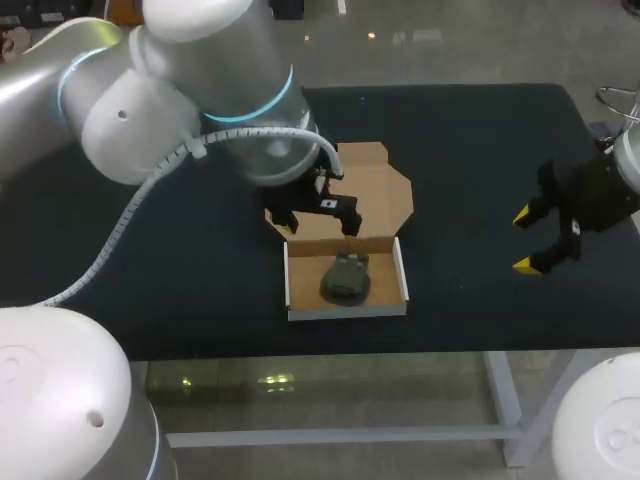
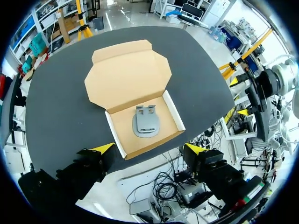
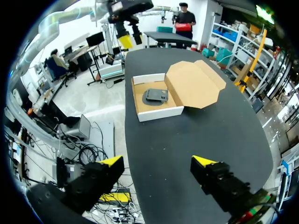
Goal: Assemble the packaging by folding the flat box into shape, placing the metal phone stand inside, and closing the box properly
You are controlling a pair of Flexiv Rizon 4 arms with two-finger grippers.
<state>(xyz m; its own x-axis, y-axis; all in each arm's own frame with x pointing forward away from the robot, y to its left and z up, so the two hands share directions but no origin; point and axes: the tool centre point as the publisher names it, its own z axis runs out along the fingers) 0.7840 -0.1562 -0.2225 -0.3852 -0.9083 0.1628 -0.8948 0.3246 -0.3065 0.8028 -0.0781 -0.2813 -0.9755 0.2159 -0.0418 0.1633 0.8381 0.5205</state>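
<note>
The phone stand [image 1: 346,277] lies inside the box tray [image 1: 347,312], lower middle of the head view. The lid [image 1: 385,185] lies open and flat on the table [image 1: 180,250] behind it. The step in hand looks like closing.

The left tool [image 2: 149,149] hangs over the hinge line with its 2 fingers spread and empty. It would do best to catch the lid's far edge, swing it over, then tuck the front flap inside the tray wall.

The right tool [image 1: 523,240], open and holding nothing at the frame's right, could steady the tray.

In the head view the left arm covers the lid's left corner, and the stand's details are dim but can be made out.
</note>
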